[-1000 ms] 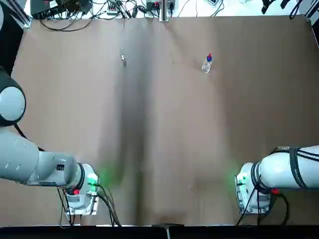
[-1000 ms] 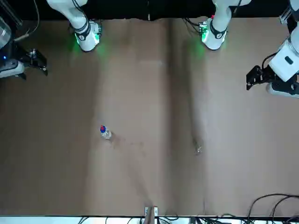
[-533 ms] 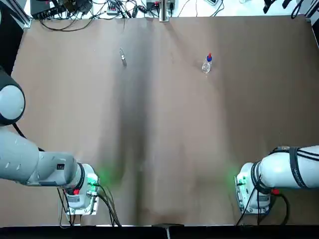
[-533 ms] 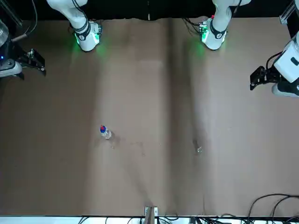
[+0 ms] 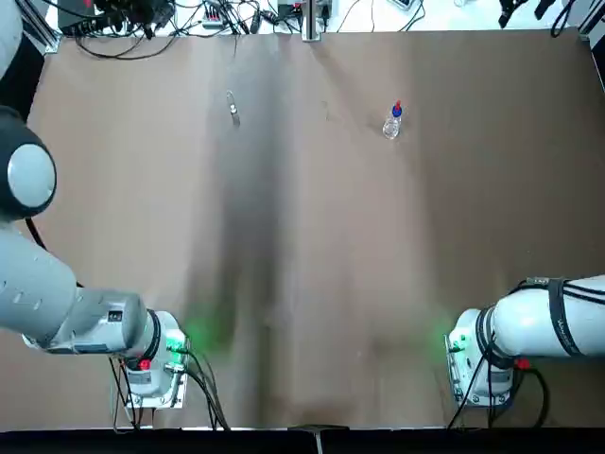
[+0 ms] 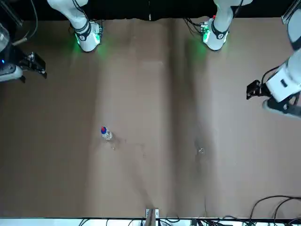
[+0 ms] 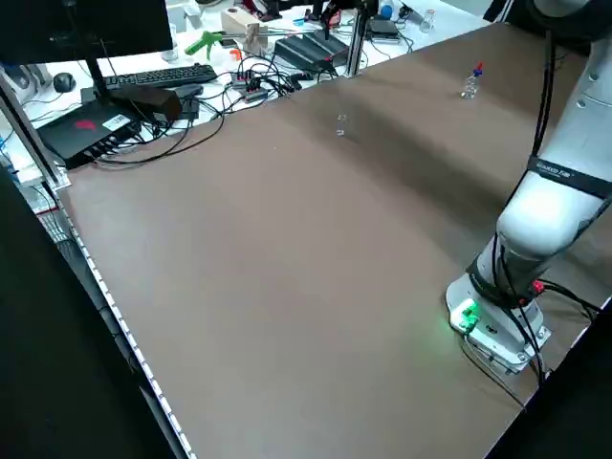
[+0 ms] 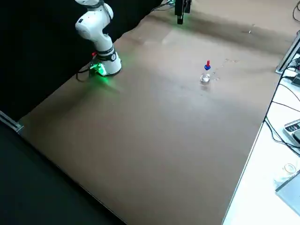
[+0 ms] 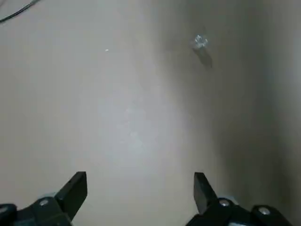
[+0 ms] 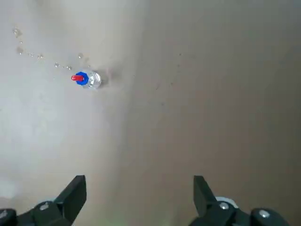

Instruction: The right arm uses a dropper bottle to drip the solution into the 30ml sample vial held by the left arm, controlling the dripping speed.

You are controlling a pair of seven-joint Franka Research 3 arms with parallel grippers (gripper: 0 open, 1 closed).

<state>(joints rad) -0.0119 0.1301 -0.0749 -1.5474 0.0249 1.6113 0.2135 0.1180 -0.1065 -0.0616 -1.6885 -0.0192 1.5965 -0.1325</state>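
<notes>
Brown tabletop (image 5: 312, 274) is lying under both my grippers. I am holding the left gripper (image 9: 140, 186) and right gripper (image 10: 139, 188) spread wide, empty, high above. Small clear blue-collared, red-tipped dropper bottle (image 5: 393, 121) is standing at 1 o'clock, tiny clear glass vial (image 5: 233, 112) at 11 o'clock, well apart.

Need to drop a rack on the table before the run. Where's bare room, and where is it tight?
Bare brown table nearly everywhere: the whole stretch between the two arm bases and the far row is free. On it stand only the vial far left and the dropper bottle far right, with a bare gap between them. Cables and gear crowd beyond the far edge.
</notes>
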